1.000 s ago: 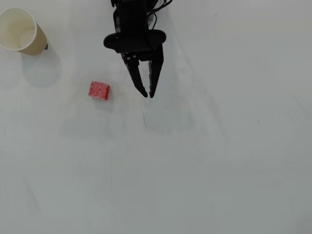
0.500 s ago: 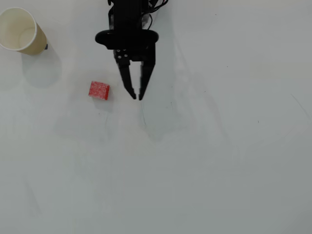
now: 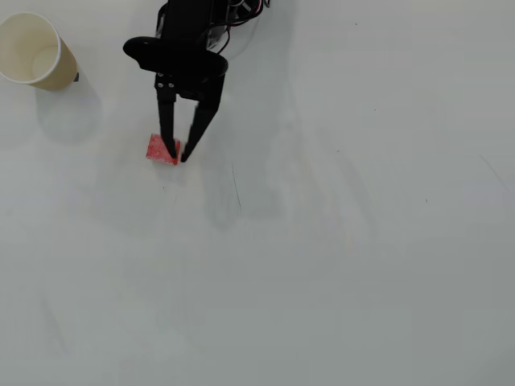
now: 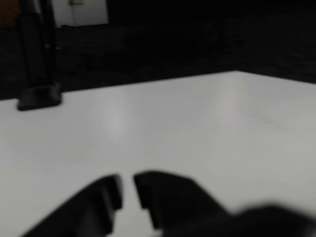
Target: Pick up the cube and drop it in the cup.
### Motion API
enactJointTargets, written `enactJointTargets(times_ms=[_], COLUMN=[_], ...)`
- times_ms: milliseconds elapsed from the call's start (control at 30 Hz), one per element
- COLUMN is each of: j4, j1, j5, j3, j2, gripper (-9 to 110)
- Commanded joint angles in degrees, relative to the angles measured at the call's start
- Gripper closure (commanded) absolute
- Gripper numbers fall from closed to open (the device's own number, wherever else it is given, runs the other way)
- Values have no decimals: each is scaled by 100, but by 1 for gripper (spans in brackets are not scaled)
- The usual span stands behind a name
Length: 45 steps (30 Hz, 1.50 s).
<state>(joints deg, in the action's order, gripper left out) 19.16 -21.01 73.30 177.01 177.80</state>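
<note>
While the white surface [image 3: 338,257] lies bare across most of the overhead view, the cup [image 3: 32,50] stands upright at its top-left corner, well apart from the action. The tool [image 3: 177,153] reaches down from the top edge, its two fingers slightly apart, tips over the right part of the cube [image 3: 159,149]. That cube sits on the surface, mostly to the left of the fingertips, so the tool seems to need a small leftward shift to straddle it. The wrist view shows no cube.
</note>
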Motion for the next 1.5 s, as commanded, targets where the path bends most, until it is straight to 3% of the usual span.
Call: enactJointTargets(times_ms=[0, 267, 967, 1233, 1467], j4=[343, 1327, 1582, 2250, 2355], j1=[-343, -835, -1002, -967, -958], j5=[-26, -18, -18, -44, -18], j3=[193, 193, 193, 193, 193], j2=[220, 220, 220, 220, 220], gripper=[102, 102, 101, 101, 80])
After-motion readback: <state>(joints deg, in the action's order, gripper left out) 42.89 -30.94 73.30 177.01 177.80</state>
